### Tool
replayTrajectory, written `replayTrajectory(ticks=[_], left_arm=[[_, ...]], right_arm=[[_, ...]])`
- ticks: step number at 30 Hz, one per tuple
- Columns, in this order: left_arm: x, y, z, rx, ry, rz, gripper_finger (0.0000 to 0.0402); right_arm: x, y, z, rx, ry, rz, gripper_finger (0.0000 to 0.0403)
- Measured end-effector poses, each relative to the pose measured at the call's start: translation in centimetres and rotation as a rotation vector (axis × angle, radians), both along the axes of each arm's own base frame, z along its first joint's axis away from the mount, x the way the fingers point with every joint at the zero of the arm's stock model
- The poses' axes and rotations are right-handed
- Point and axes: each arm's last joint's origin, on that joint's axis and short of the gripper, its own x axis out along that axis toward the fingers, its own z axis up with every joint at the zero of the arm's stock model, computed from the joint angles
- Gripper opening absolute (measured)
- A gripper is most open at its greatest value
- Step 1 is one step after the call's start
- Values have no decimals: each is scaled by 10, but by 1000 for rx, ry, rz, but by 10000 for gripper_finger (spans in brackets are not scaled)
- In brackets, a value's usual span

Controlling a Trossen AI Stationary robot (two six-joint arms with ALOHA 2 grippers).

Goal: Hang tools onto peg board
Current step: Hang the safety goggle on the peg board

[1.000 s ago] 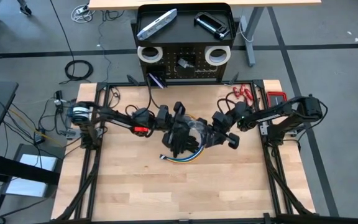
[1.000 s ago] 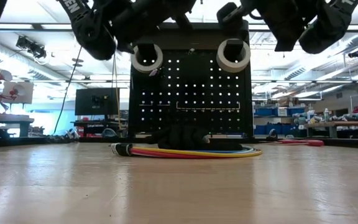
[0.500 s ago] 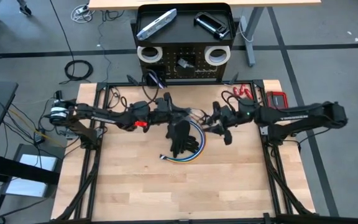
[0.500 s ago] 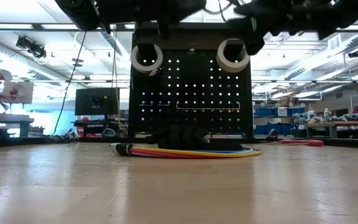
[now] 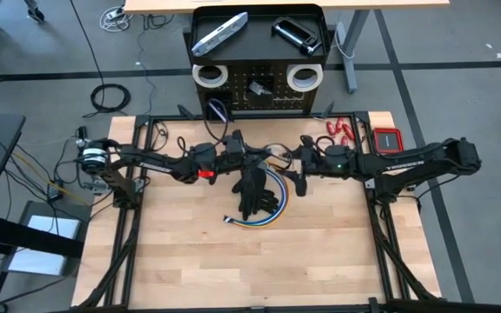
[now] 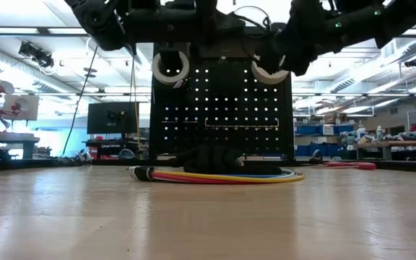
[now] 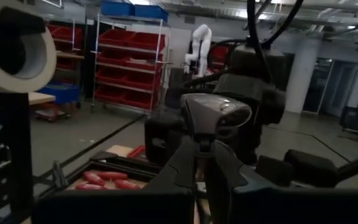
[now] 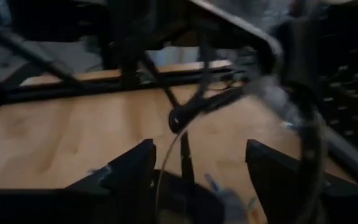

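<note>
The black peg board [image 5: 259, 87] stands beyond the table's far edge. Two white tape rolls [image 6: 170, 66] [image 6: 271, 66] hang on it. A silver flat bar [image 5: 220, 33] and a black clamp [image 5: 297, 33] lie on its tray top. Both arms meet above the table's far middle, held about level. My left gripper [image 5: 252, 162] is shut on a pair of clear safety glasses that arcs across the right wrist view [image 8: 303, 118]. My right gripper [image 8: 201, 168] faces it, open, one finger on each side of the glasses. A black glove [image 5: 252, 193] and a coloured cable coil [image 6: 215, 175] lie on the table below. My left gripper has its two fingers [image 7: 194, 163] pressed together, coming level from the table's left side. The glasses show at their free ends in the high view, clear of the table. Which part of the glasses they have is too thin to tell.
Red-handled tools [image 5: 337, 130] and a red box [image 5: 387, 137] lie at the table's far right corner. A purple-handled tool [image 5: 218, 111] sits at the board's lower left. Bare wood [image 5: 259, 261] stretches across the near half of the table.
My right gripper has opened partway, swung up from pointing down to about level, and gone toward the table's far side. My left gripper has tipped up to level and stayed shut. The glove and coil have not moved.
</note>
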Motion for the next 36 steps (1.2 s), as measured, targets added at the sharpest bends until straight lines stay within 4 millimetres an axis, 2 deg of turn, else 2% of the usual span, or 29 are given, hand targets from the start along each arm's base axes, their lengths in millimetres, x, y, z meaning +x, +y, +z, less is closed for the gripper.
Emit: replayTrajectory(ticks=[6, 16, 21, 26, 30, 33, 36], left_arm=[[0, 0, -2, -6, 25, 28, 18], [-2, 5, -2, -65, 18, 188, 19], [-2, 7, -3, -106, 20, 244, 20], [-3, 10, -6, -202, 10, 245, 20], [-4, 18, -5, -295, -40, 263, 20], [-5, 22, -3, -343, -77, 261, 20], [-5, 23, -3, -368, -88, 257, 21]], right_arm=[[0, -3, 9, -33, -77, -116, 273], [-1, 1, 9, -66, -65, -165, 274], [-5, 8, 13, -167, -50, -297, 279], [-3, 25, 15, -216, -67, -228, 267], [11, 41, -3, -209, -24, -147, 246], [30, 49, -21, -207, -50, -128, 228], [50, 52, -41, -255, 13, -166, 211]])
